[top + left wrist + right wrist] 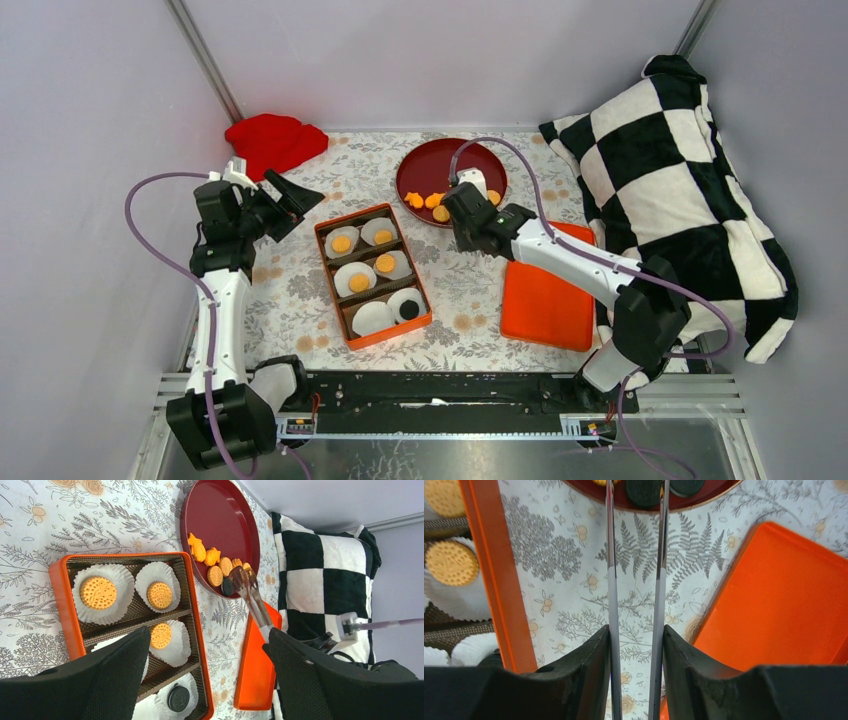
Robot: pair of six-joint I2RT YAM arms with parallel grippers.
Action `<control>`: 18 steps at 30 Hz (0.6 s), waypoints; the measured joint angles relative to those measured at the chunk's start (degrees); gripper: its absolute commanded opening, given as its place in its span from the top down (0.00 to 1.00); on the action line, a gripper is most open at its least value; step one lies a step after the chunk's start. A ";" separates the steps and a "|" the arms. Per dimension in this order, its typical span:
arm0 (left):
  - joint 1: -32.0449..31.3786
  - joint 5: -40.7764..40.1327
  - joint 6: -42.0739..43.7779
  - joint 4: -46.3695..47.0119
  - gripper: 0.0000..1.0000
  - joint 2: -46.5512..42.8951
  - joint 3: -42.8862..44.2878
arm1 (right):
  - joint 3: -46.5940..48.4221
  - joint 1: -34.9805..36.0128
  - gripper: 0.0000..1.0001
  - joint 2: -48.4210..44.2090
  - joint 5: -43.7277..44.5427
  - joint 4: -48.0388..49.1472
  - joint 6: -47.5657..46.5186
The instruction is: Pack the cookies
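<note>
Right wrist showed the right end effector [636, 640] clamped on tongs [611, 555], their arms flanking a black cookie [642, 492] at frame top: probably light, brittle, best pinched edgewise; left end effector [208, 635] gaped apart.

Four small, flat, round orange cookies [98, 592] with dotted faces are lying face-up, each resting in its own white pleated paper cup [126, 590] inside the orange rectangular compartment box [65, 610], filling its two far rows. A round black sandwich cookie [177, 698] is sitting in a cup in the nearest row. More orange cookies, some star-like in outline, are clustering flat at the near side of the round dark-red plate [225, 520]. Two black ones [643, 491] are lying by its rim, one between the arms of the metal tongs [611, 555].
</note>
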 measured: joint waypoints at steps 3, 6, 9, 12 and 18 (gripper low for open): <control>0.00 0.00 0.00 0.04 0.08 0.00 -0.02 | -1.88 -0.17 0.52 0.15 -1.14 0.13 0.07; 0.00 0.00 0.00 0.15 0.08 0.00 -0.11 | -2.95 -0.39 0.50 0.98 -1.77 0.35 0.15; 0.00 0.00 0.00 0.31 0.08 0.00 -0.20 | -3.23 -0.83 0.50 2.80 -2.23 0.66 0.26; 0.00 0.02 0.00 0.35 0.08 -0.04 -0.20 | -3.23 -1.40 0.50 4.44 -2.45 1.31 0.46; 0.00 0.00 0.00 0.35 0.08 -0.24 -0.20 | -2.54 -3.61 0.50 6.40 -2.91 1.73 0.48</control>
